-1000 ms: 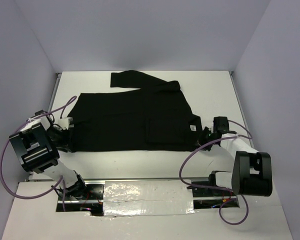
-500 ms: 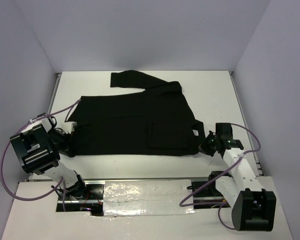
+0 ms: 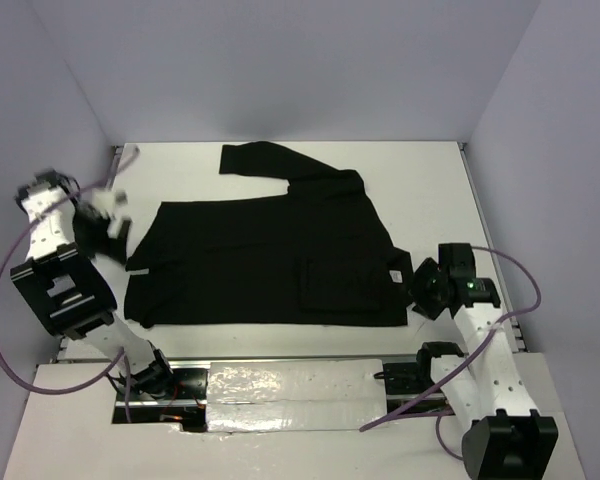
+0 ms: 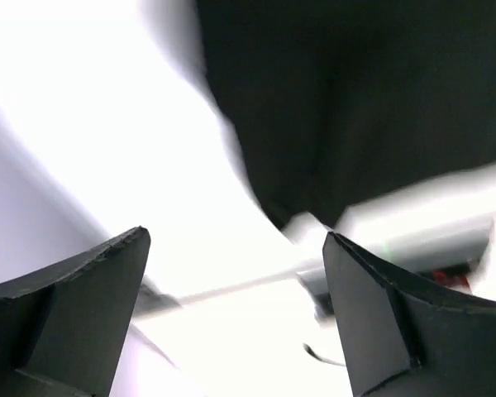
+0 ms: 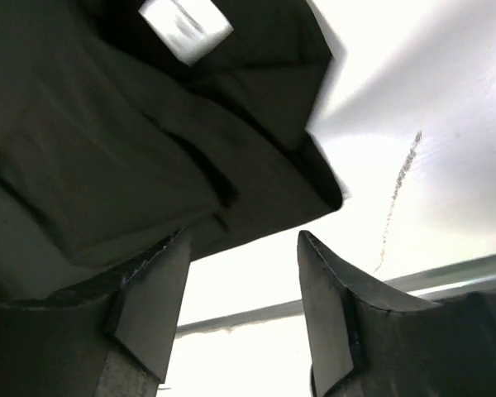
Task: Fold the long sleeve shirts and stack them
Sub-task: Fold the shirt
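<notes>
The white worktop (image 3: 430, 190) carries one black shirt (image 3: 260, 250), laid flat across its middle with the body running left to right. One sleeve (image 3: 255, 160) juts out from the far edge toward the back wall. The rest looks gathered into a rough rectangle, so the fold seems partly made but not finished, and no stack shows anywhere.

The left pincer (image 4: 236, 248) hangs off the shirt's left edge, raised and blurred. Its fingers are spread apart with nothing between them. The right pincer (image 5: 244, 240) sits low at the shirt's near right corner, also spread and empty, with the cloth's corner just beyond its tips. The small white tag (image 3: 393, 276) lies on the shirt near that corner.

Judged from this, the arms are between grasps and neither holds cloth. The next move probably calls for closing on fabric, most likely at the shirt's far corners. The thin cloth lying flat means the fingers must pinch right at the edge.
</notes>
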You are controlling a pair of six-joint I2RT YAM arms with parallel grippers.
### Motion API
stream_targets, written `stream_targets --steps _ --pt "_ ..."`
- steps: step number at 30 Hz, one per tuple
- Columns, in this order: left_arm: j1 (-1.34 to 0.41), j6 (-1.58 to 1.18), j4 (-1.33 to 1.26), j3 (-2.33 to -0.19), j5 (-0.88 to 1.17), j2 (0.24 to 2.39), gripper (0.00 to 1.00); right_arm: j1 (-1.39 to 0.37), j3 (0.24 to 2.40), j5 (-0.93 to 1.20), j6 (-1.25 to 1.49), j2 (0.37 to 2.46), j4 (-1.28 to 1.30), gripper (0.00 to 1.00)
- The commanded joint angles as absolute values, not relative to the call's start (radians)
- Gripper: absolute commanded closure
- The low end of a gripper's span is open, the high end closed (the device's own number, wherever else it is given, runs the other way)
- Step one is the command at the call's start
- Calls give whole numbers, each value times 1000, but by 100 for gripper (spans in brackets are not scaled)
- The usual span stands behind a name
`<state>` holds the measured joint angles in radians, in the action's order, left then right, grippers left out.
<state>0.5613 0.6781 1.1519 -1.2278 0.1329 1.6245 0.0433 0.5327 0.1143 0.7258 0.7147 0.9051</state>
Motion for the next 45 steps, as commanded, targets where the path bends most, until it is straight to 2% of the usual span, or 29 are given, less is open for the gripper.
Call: stream_targets --steps 1,3,5,8,13,18,26,36,39,42,45 --pt "558 594 1200 -1642 319 1696 1 35 722 45 660 774 923 38" --pt "554 510 1166 -1838 415 1783 1 35 820 38 608 830 919 35" --pt "520 456 1116 -1937 420 1888 1 31 882 43 551 908 896 35" --pt "456 419 1080 -1982 397 1994 1 32 1014 57 511 1059 871 35" --pt "377 371 930 -1970 425 2132 1 18 1342 164 448 1340 865 38" --pt "370 304 861 -1996 402 2194 1 -61 1647 156 359 1609 850 39" --pt "316 331 790 -1937 396 2236 1 -66 1914 227 331 1987 796 38" --pt "282 258 772 -2063 236 2393 1 -66 2092 291 379 2304 747 38" --pt "282 255 767 -2049 268 2410 3 -71 2128 291 379 2379 753 38" --pt "275 252 749 -2005 302 2407 6 -74 2140 264 379 2424 755 38" --pt "268 256 733 -1964 359 2401 22 -72 2112 261 391 2434 713 38"
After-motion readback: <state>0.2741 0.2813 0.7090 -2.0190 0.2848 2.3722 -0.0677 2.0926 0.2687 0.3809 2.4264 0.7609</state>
